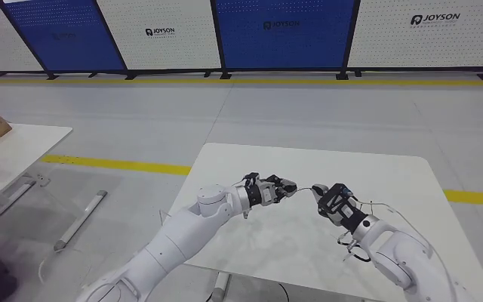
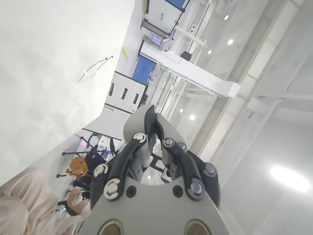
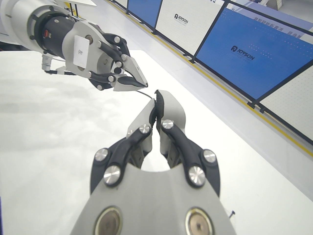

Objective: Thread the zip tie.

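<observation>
The zip tie (image 3: 144, 93) stretched between the two pincers: left gripper (image 3: 146, 84) and right gripper (image 3: 156, 95) were each clenched on one end

Over the middle of the white rectangular table (image 1: 302, 158), the left gripper (image 1: 293, 186) and the right gripper (image 1: 317, 190) meet tip to tip. Each is clamped on one end of the thin dark plastic zip tie (image 1: 305, 189) between them. Loose pale zip ties (image 1: 381, 204) lie on the table beside the right arm, toward the right edge.
</observation>
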Robot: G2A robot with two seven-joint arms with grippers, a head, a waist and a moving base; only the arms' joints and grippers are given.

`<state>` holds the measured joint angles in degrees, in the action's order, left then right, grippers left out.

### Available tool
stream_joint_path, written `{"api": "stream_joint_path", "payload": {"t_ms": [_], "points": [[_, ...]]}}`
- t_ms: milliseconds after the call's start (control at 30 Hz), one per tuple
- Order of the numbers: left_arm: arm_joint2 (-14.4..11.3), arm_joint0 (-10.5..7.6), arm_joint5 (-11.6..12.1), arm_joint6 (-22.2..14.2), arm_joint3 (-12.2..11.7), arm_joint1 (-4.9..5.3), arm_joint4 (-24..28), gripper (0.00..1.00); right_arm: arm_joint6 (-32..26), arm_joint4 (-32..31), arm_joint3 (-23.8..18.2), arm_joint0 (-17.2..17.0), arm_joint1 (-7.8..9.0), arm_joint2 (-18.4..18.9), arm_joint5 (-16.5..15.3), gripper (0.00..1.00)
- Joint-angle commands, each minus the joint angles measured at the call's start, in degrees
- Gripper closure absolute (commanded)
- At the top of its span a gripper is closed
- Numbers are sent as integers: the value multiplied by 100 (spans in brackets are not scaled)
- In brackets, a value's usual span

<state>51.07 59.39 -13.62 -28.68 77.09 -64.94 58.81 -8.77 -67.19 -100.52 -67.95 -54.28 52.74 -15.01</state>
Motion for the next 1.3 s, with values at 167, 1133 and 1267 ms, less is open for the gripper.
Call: {"api": "stream_joint_path", "payload": {"t_ms": [167,1133,1267], "points": [[39,125,-272,52,153,31,-227,100,0,-85,-12,-44,-32,71,-3,100],[244,418,-586,184,291,132,408,0,-88,-652,64,46,-12,33,-447,100],[68,373,-586,35,231,146,661,0,76,-952,-45,26,0,-159,-447,100]]}}
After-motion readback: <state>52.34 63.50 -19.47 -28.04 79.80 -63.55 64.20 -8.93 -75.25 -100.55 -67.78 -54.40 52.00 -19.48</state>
